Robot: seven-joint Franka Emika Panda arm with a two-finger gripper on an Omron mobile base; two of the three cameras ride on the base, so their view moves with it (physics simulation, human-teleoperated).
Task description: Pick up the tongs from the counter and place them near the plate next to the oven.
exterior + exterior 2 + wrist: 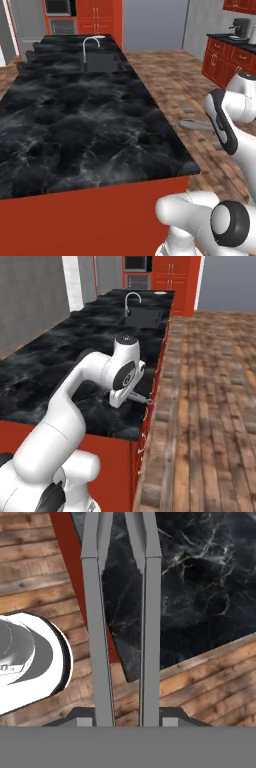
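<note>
Tongs (122, 627) are clamped in my gripper (126, 719), their two grey arms running straight out from between my fingertips and away up the hand view, so their long axis lies across my own reach. In the left base view the tongs (196, 125) stick out leftward from my hand toward the counter's right edge, held in the air over the wooden floor (195, 85) just off that edge. In the right base view a short grey tip (141, 400) shows past my wrist, right at the counter's rim.

Beneath me, the hand view looks down on the near right corner of the counter (200, 587), with its red front (67, 542) and floor planks around it. So I am carrying the tongs at the near end of the long black counter (75, 115), and nothing rests on the stretch close to me. The sink (102, 62) and its tap (90, 46) sit far along it, with the oven (62, 26) set in the red cabinets beyond.

I cannot make out the plate from here. My guess is that it lies toward that far end, so the carry would run along the counter's length, away from me, with the tongs pointing across it.
</note>
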